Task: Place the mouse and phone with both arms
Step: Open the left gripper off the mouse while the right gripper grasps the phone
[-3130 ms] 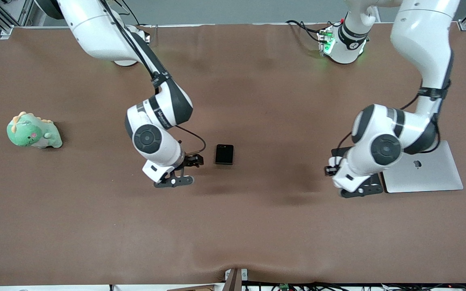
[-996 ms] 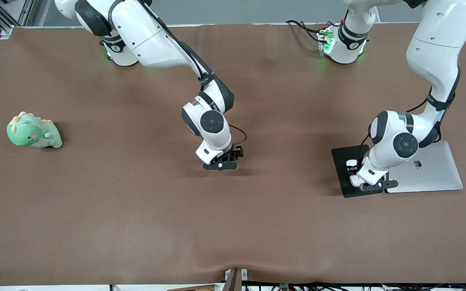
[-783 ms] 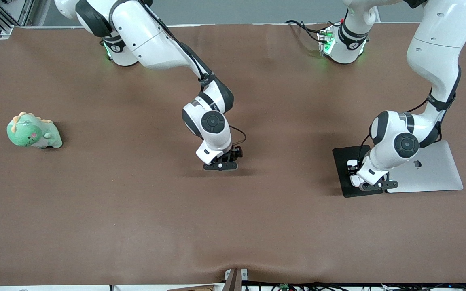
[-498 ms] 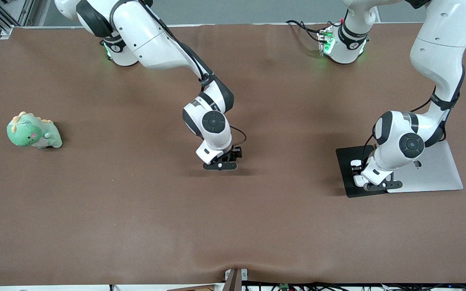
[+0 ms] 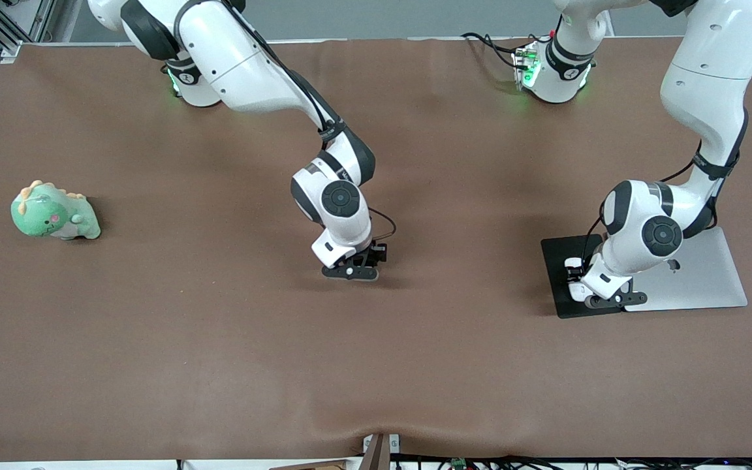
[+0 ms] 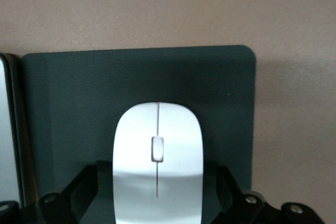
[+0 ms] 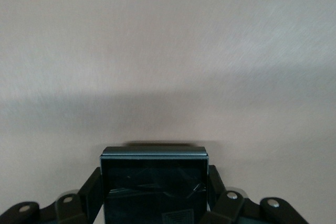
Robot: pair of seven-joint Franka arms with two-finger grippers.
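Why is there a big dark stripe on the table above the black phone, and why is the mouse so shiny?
Right wrist view: the dark band over the table looks like a shadow, likely cast by the arm above; the phone shows faint reflections on its glossy face. Left wrist view: the mouse gleams with soft glare, while the black pad beneath stays dull.

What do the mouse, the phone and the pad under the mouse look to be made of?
The mouse looks like glossy white plastic: smooth shell with a soft sheen. The phone shows a black glassy face with reflections and a metal-looking edge band. The pad appears matte dark leatherette or rubber, faintly grained; which one is unclear.
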